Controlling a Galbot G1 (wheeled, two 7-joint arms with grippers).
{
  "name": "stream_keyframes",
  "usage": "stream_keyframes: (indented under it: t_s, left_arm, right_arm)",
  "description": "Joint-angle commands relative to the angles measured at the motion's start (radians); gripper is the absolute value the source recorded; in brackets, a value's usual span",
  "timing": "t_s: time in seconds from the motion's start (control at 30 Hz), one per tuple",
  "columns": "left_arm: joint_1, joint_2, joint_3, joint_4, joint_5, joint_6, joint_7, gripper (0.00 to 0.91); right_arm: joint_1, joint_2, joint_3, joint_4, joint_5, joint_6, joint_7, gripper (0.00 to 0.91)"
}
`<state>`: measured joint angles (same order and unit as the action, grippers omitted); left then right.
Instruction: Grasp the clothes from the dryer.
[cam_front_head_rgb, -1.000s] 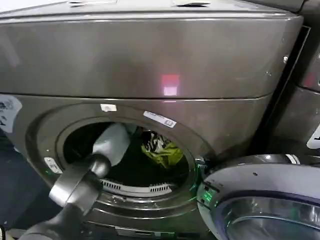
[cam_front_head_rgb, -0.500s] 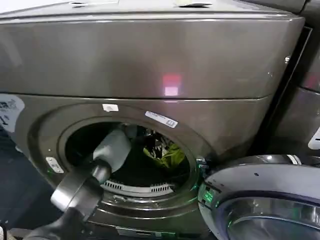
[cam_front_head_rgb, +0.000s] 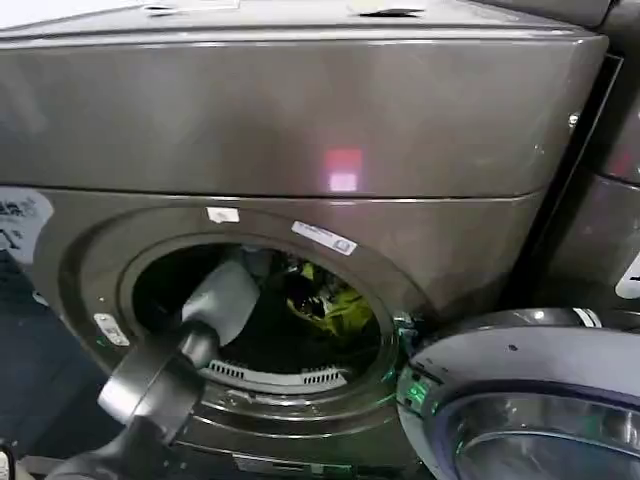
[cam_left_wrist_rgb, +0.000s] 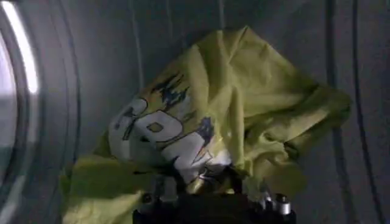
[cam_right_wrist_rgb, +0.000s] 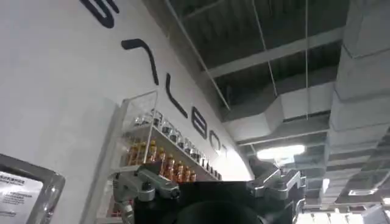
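The dryer (cam_front_head_rgb: 300, 130) is dark grey-bronze and its round porthole stands open. My left arm reaches through the porthole into the steel drum (cam_left_wrist_rgb: 73, 73). Inside lie the clothes (cam_front_head_rgb: 335, 305), a yellow-green bundle with a white and blue print (cam_left_wrist_rgb: 244, 103). My left gripper (cam_left_wrist_rgb: 204, 179) is right against the bundle's near edge. Its dark fingers close in on a bunched fold where the creases converge. My right gripper (cam_right_wrist_rgb: 207, 182) is away from the dryer and points up at a ceiling, its metal fingers (cam_right_wrist_rgb: 143, 185) wide apart with nothing between them.
The dryer's round door (cam_front_head_rgb: 530, 400) hangs open at the lower right, close beside the porthole. A neighbouring machine (cam_front_head_rgb: 610, 200) stands on the right. The porthole rim (cam_front_head_rgb: 270, 378) surrounds my left forearm (cam_front_head_rgb: 220, 295). A shelf of bottles (cam_right_wrist_rgb: 164, 161) shows on a white wall.
My left forearm has barely moved. The yellow-green bundle sits a little farther right in the porthole than a second ago.
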<state>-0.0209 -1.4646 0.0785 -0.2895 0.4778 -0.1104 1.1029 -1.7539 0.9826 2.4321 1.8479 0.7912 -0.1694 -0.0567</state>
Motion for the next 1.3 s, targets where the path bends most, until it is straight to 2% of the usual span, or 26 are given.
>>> stream_keyframes:
  t_s: [0.03,0.1,0.3,0.47,0.77,0.8,0.83,0.87,1.03,1.3]
  left_arm:
    - [0.007,0.002,-0.017,-0.010,-0.027,0.009,0.011,0.000]
    - [0.016,0.001,-0.048,-0.039,-0.056,0.015,-0.035,0.000]
    - [0.106,-0.003,-0.158,-0.195,-0.261,0.051,-0.345,0.000]
    - [0.181,-0.012,-0.234,-0.299,-0.413,0.037,-0.573,0.000]
    - [0.368,-0.023,-0.411,-0.662,-0.530,0.011,-0.962,0.000]
    - [0.394,-0.027,-0.427,-0.706,-0.541,0.006,-1.002,0.000]
    - [0.422,-0.031,-0.445,-0.756,-0.544,-0.010,-1.037,0.000]
    - [0.439,-0.036,-0.457,-0.783,-0.542,-0.014,-1.063,0.000]
    - [0.541,-0.040,-0.488,-0.930,-0.524,-0.015,-1.114,0.000]
    - [0.577,-0.040,-0.484,-0.974,-0.524,0.044,-1.130,0.000]
  right_arm:
    - [0.000,0.000,0.001,0.002,0.001,0.001,0.001,0.907]
    - [0.000,0.000,0.001,0.003,0.001,0.001,0.001,0.907]
    - [0.002,0.001,0.001,-0.001,0.002,0.004,0.003,0.907]
    - [0.004,-0.001,0.003,-0.008,0.002,0.009,0.003,0.907]
    - [0.008,-0.005,0.000,-0.011,-0.007,0.008,0.009,0.907]
    - [0.009,-0.006,-0.002,-0.018,-0.032,0.005,0.015,0.907]
    - [0.011,-0.007,-0.007,-0.046,-0.145,0.003,0.020,0.907]
    - [0.010,-0.007,-0.007,-0.053,-0.177,0.010,0.017,0.907]
    - [0.008,-0.008,0.009,-0.045,-0.146,-0.001,0.007,0.907]
    - [0.002,-0.012,0.017,-0.050,-0.114,0.018,0.013,0.907]
